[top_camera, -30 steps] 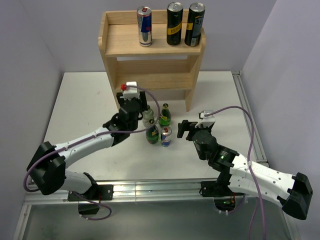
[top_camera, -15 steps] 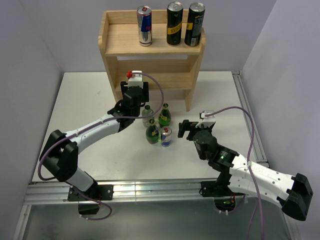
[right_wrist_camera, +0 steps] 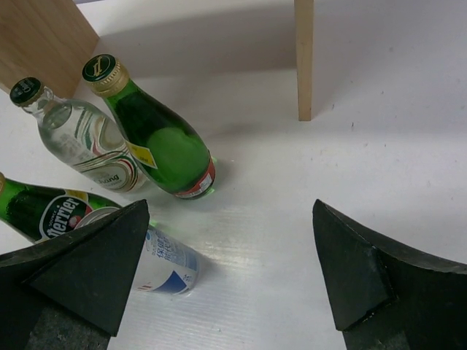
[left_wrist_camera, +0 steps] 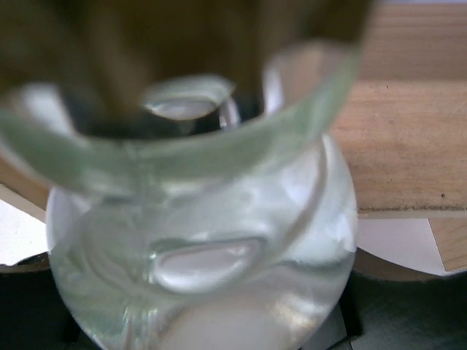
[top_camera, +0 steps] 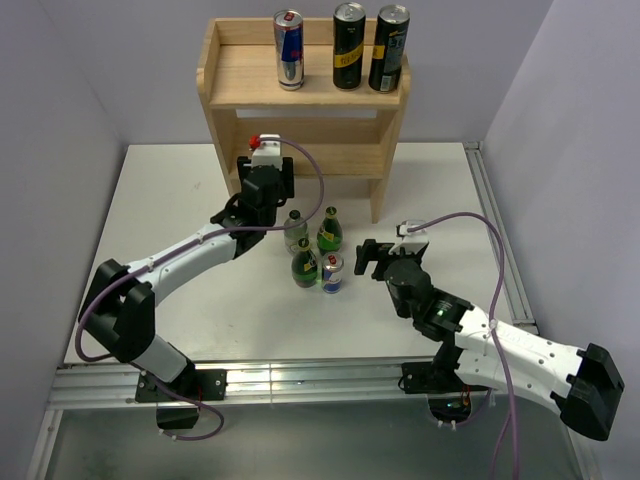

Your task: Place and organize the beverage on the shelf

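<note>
Though the left gripper [top_camera: 268,188] shows none of its fingers clearly in the wrist view, a clear rounded glass bottle [left_wrist_camera: 204,240] fills that view right against the camera. From that I judge the jaws closed part way around it, holding it. Behind the glass lies the pale wood of the small two-tier light-wood shelf [top_camera: 240,78], and from above the gripper hangs at the mouth of the lower tier. A second ago it sat nearer the bases, over the cluster on the white table [top_camera: 160,210]. It has since carried the bottle forward, so placing looks close but is not done.

The right gripper [right_wrist_camera: 230,211] has not moved. Its fingers are spread wide and empty, facing the green-capped clear bottle [right_wrist_camera: 80,146], the dark green glass bottle [right_wrist_camera: 157,142], the green Perrier bottle [right_wrist_camera: 44,211] and the small white-and-blue can [right_wrist_camera: 164,266]. All four are on the table before the shelf, as before. Three tall cans [top_camera: 349,47] stand on the upper board.
</note>
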